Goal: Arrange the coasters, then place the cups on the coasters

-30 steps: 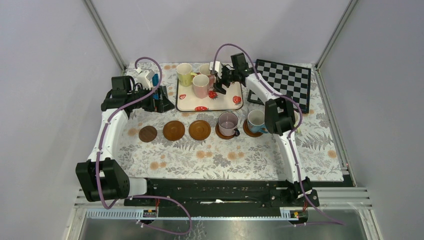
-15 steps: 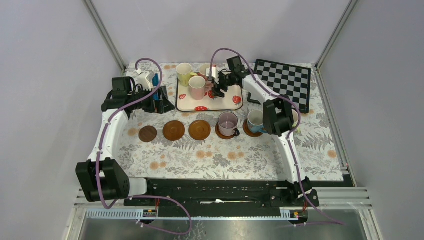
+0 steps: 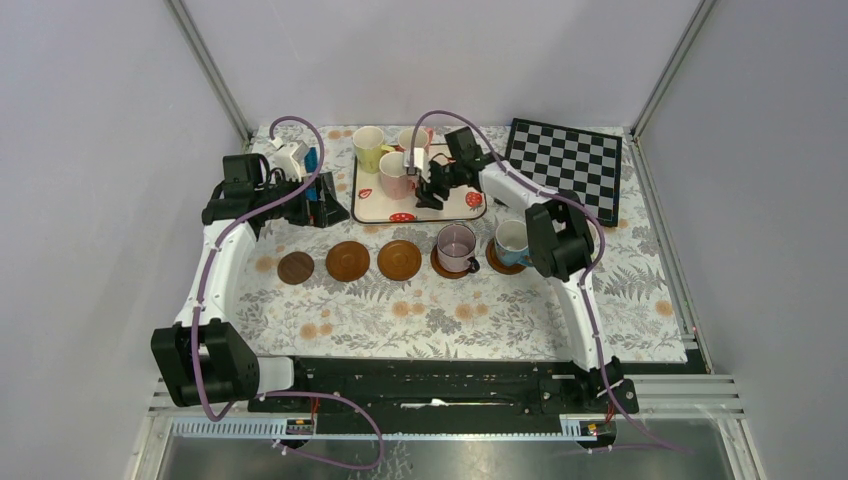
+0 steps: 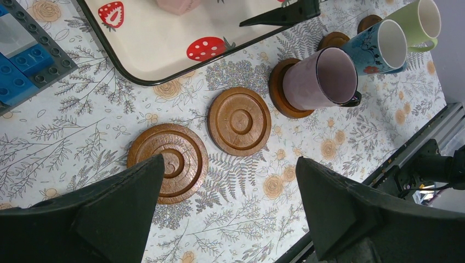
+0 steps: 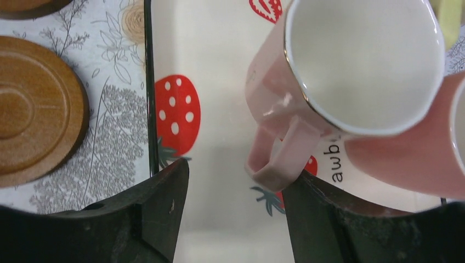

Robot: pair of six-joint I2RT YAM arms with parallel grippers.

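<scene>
Top external: what is found crowded round the right jaws?

— They are held low over the strawberry tray [image 3: 450,212], just beside the pale pink cup [image 3: 397,173]. A second pink cup [image 3: 413,139] and a yellow-green cup [image 3: 368,148] are packed close behind it, toward the tray's far edge.

How are those jaws set?

— Apart, as is shown by the right wrist view. The pale pink cup's handle [image 5: 277,159] is framed in the gap, close against one finger [image 5: 340,219] and clear of the other; nothing is clamped. The second pink cup is seen pressed against the pale pink cup's side, and the tray's black rim runs just beside the other finger.

Where is open room left?

— Bare tray is left on the cup's near side. On the floral worktop [image 3: 450,315] the coasters [image 3: 399,259] are laid in a row near the tray: three bare, then one under the mauve cup [image 3: 456,243] and one under the blue cup [image 3: 512,240]. The chessboard [image 3: 570,165] is kept well apart at the far right corner.

What is added by the left wrist view?

— A green cup [image 4: 422,22] beyond the blue one, hidden behind the right arm from above, with a sixth coaster [image 4: 368,22] at its foot. Blue bricks [image 4: 22,63] on a studded plate [image 4: 55,57] are shown plainly beside the tray. The left jaws are spread wide over two bare coasters, with nothing held.
</scene>
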